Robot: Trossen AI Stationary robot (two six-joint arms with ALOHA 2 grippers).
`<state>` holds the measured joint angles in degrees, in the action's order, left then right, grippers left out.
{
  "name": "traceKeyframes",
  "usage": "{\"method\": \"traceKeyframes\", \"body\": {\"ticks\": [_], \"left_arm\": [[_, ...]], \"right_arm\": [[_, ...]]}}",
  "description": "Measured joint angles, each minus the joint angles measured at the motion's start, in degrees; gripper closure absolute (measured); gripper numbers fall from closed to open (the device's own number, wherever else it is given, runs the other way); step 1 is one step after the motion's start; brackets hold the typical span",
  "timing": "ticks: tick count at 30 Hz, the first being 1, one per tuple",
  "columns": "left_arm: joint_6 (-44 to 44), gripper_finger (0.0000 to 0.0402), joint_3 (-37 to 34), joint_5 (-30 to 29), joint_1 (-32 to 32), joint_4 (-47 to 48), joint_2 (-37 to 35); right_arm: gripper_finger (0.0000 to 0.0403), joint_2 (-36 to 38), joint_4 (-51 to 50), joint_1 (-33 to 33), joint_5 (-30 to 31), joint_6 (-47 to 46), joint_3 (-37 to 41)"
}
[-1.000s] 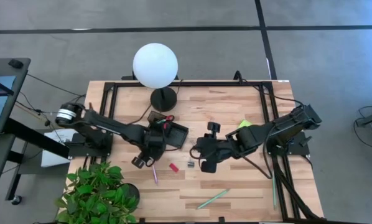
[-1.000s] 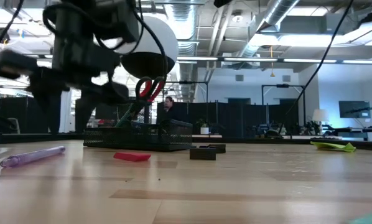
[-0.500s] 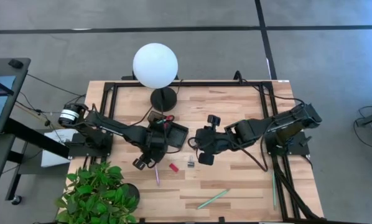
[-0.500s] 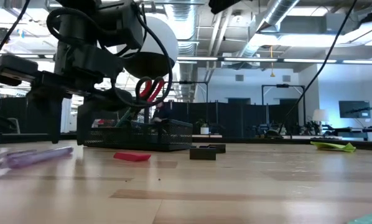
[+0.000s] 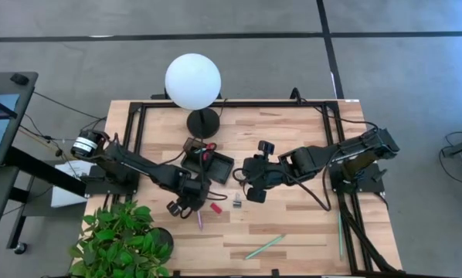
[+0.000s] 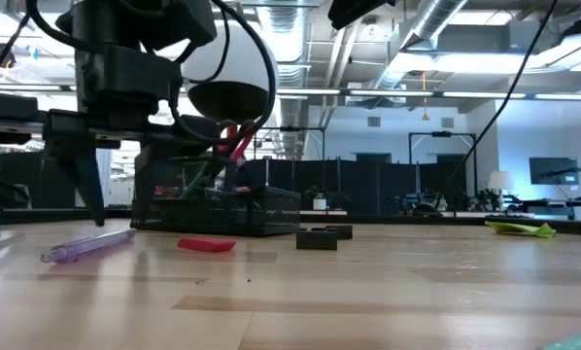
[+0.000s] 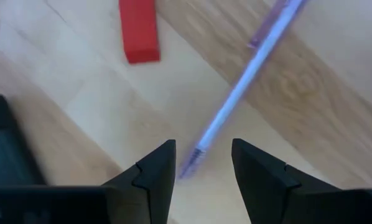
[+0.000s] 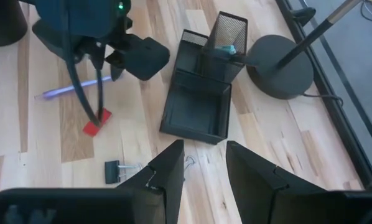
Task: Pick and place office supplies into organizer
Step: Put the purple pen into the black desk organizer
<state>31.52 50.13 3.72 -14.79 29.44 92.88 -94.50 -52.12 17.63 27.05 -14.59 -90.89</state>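
Wooden slats make up the tabletop, framed by black rails, with a white-globe lamp at twelve o'clock and a leafy plant at seven o'clock.

Next in size are the two dark arms. From nine o'clock the left arm reaches toward the middle, and the left gripper hangs just over the purple pen, its fingers parted with the pen's nearer end showing in the gap between them; it holds nothing. From three o'clock the right arm stretches in, and the right gripper hovers near the centre, fingers likewise apart and empty.

Just past centre toward eleven o'clock sits the black organizer, a low mesh tray with red-handled scissors standing in it. A light-green pen lies well apart at six o'clock.

On the wood at about seven o'clock from the organizer lies the purple pen, slim, translucent violet, with a paler, clear-looking end. It looks light and stiff, and I judge its smooth round barrel will roll or skid if nudged, so a pinch across the barrel near mid-length seems safest. Just beside it rests the small red block, flat-sided and likely easy to grip. Smallest are the black binder clips, near three o'clock of the block.
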Motion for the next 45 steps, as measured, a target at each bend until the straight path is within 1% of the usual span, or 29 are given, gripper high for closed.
{"method": "traceKeyframes", "body": {"ticks": [6, 11, 14, 19, 25, 29, 31, 33, 37, 42, 45], "left_arm": [[1.2, 0.0249, 0.0, 0.3, -1.0, -0.5, 0.0], [1.1, 0.0249, -0.1, 0.0, -0.9, -3.9, 0.0], [0.3, 0.0249, -1.5, 0.0, -0.8, -7.4, 0.0], [-2.0, 0.0249, -3.5, -0.1, -0.9, -7.4, 0.0], [-3.3, 0.0251, -3.5, -0.7, -0.9, -8.6, 0.0], [-6.7, 0.0273, -3.5, -0.5, -0.9, -9.7, 1.6], [-8.5, 0.0289, -3.2, 1.1, -0.8, -10.0, 3.4], [-8.6, 0.0305, -2.9, 1.8, -0.7, -9.5, 5.2], [-9.4, 0.0338, -2.5, 1.2, -0.8, -10.1, 6.2], [-17.1, 0.0382, -0.3, 1.4, 0.0, -8.9, 5.8], [-20.5, 0.0388, 0.4, 1.4, 0.1, -9.3, 5.7]], "right_arm": [[0.0289, 0.0, -0.1, 0.0, -0.1, 0.0, 0.0], [0.0289, 0.0, -0.1, 0.0, -0.1, 0.0, 0.0], [0.0289, 0.0, -0.2, 0.0, -0.1, 0.0, 0.0], [0.0289, 0.0, -0.6, 0.0, -0.1, 0.1, 0.0], [0.0289, 0.0, -1.0, 0.0, -0.1, 1.5, 0.0], [0.0289, 0.0, -1.0, 0.0, -0.1, 1.5, 0.0], [0.0289, 0.0, -1.2, 0.0, -0.1, 1.5, 0.0], [0.0289, 0.0, -1.7, 0.0, 0.0, 1.6, 0.0], [0.0289, 0.0, -2.0, 0.0, 0.0, 1.6, 0.0], [0.0289, 0.0, -3.2, 0.0, 0.0, 1.6, 0.0], [0.0289, 0.0, -3.3, 0.0, 0.0, 1.6, 0.0]]}}
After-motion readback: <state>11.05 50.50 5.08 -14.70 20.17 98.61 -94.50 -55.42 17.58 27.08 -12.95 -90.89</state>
